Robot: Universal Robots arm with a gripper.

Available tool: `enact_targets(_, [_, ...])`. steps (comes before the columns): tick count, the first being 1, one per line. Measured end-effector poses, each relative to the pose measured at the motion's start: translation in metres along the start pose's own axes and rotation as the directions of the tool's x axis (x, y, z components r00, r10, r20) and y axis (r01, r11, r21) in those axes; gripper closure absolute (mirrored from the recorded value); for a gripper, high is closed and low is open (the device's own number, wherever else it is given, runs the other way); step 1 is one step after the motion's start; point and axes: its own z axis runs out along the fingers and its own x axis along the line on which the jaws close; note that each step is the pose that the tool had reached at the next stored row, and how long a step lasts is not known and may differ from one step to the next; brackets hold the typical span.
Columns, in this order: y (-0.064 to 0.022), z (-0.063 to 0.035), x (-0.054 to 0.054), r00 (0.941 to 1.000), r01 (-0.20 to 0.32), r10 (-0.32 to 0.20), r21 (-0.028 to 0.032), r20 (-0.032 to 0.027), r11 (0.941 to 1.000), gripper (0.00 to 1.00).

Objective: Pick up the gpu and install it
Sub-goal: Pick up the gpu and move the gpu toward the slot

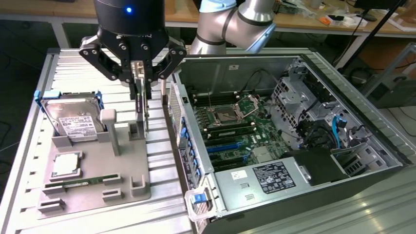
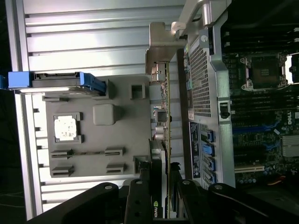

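Gpu [image 1: 140, 105] hangs edge-on, pinched between the gripper's [image 1: 140, 80] narrowed fingers, left of centre in the exterior view, over the grey fixture [image 1: 97, 185]. Swung carelessly, it could clip the computer case [image 1: 177, 117] just beside it.

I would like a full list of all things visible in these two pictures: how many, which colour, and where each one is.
gpu: one, dark with pale bracket, upright above the tray's side nearest the computer case.
hard drive: one, silver with blue frame, tray's far end.
processor: one, silver, flat on the tray.
memory stick: one, green, tray's near end.
tray: one, grey, exterior view's left.
computer case: one, black, open, exterior view's right.
motherboard: one, green, inside the case.
power supply: one, grey, case's near corner.
table: one, silver, slatted, underneath.
robot arm: one, silver-grey, behind the case.
end effector: one, black, shut on the gpu.
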Motion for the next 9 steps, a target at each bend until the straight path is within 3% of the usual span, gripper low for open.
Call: enact_targets(9, [0.0007,0.0003,-0.0087,1.0000,0.000,0.000,0.0000,-0.0001,1.0000,0.73])
